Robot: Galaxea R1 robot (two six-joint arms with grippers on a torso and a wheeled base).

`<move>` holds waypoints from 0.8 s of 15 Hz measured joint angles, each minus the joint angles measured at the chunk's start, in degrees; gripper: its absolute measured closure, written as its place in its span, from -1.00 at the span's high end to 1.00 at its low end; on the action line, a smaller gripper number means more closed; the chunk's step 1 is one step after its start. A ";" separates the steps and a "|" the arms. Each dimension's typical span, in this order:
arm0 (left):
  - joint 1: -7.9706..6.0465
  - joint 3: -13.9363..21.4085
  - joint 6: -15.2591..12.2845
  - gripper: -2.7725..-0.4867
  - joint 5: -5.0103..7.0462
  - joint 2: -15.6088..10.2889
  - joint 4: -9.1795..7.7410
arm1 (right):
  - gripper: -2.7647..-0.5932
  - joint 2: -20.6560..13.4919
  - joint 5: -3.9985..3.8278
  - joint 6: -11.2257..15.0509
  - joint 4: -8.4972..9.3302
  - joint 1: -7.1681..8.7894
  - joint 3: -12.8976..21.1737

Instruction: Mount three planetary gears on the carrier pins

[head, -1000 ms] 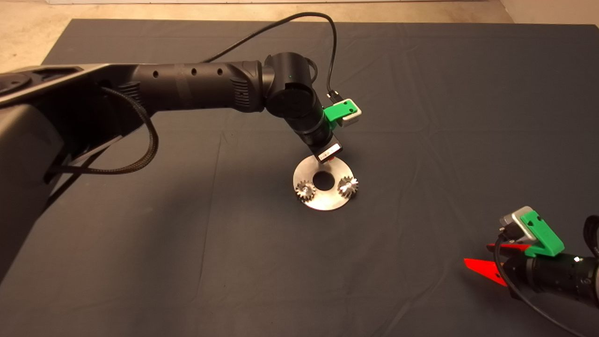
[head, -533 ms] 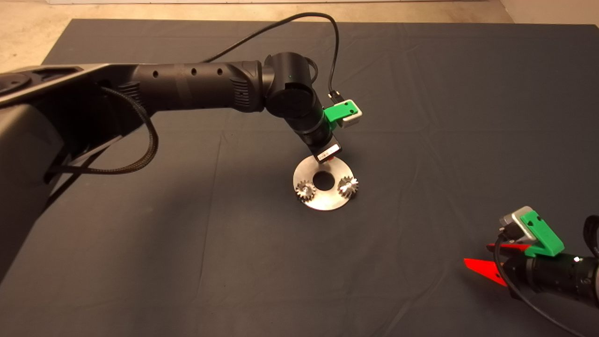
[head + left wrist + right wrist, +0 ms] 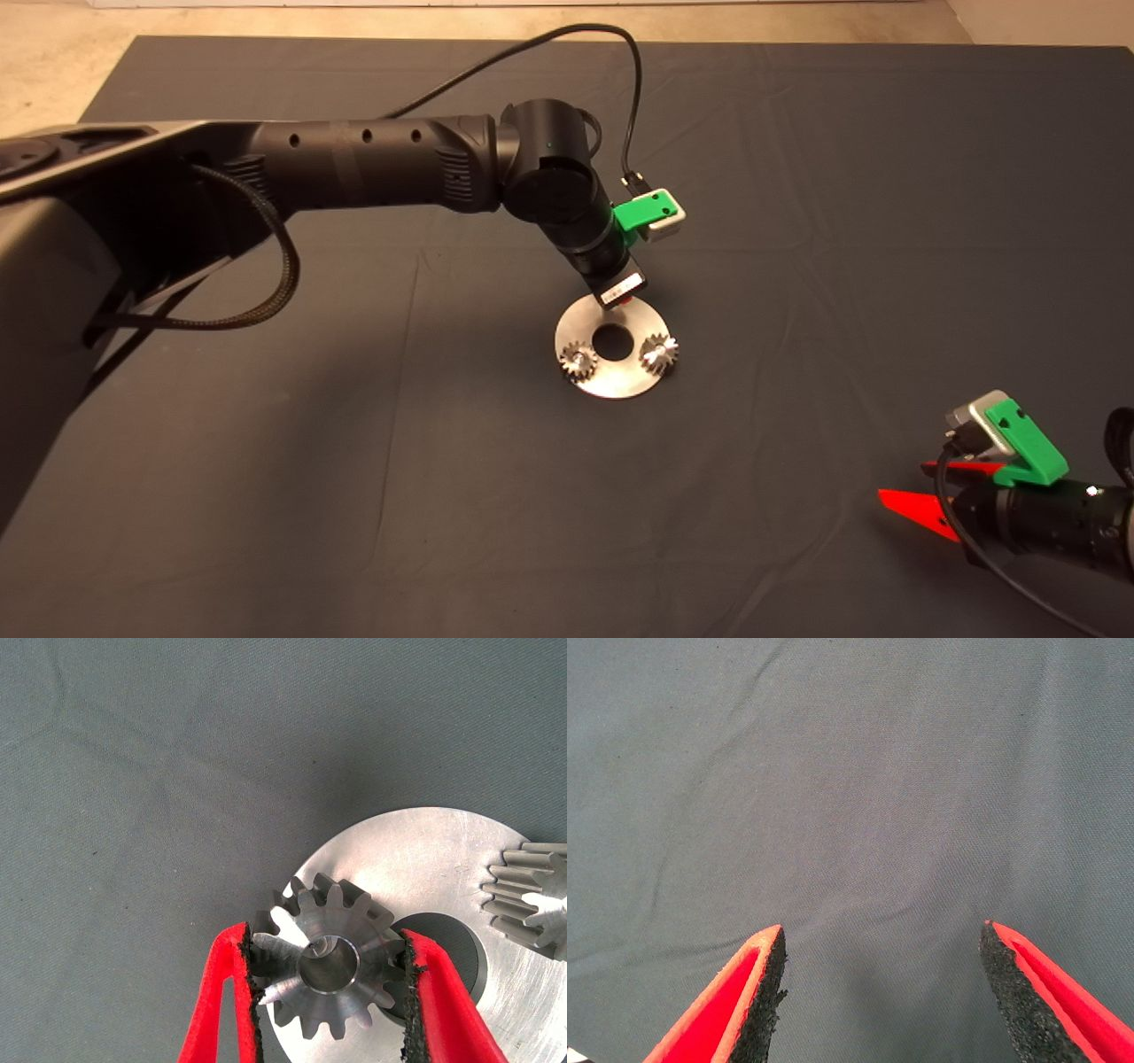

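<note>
Two small shiny steel gears (image 3: 578,361) (image 3: 658,351) are seated on the flat round silver plate (image 3: 611,377), frame centre. A third gear (image 3: 330,964) is gripped between the left end effector (image 3: 330,992) pads over the plate, not yet judged seated. The right end effector (image 3: 881,970), lower right, is held wide open, empty.

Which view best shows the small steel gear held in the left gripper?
The left wrist view: the small steel toothed gear sits between the left gripper jaws, above the round silver plate. The head view hides it behind the wrist; the right wrist view shows only mat.

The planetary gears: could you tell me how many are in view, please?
3: two gears sit on the carrier plate, one nearer the left arm, one nearer the right; the third gear is in the left gripper.
</note>
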 joint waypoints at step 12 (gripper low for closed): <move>0.00 0.00 1.82 -0.88 0.15 -0.02 0.01 | -0.05 0.00 0.02 0.00 0.00 0.00 0.00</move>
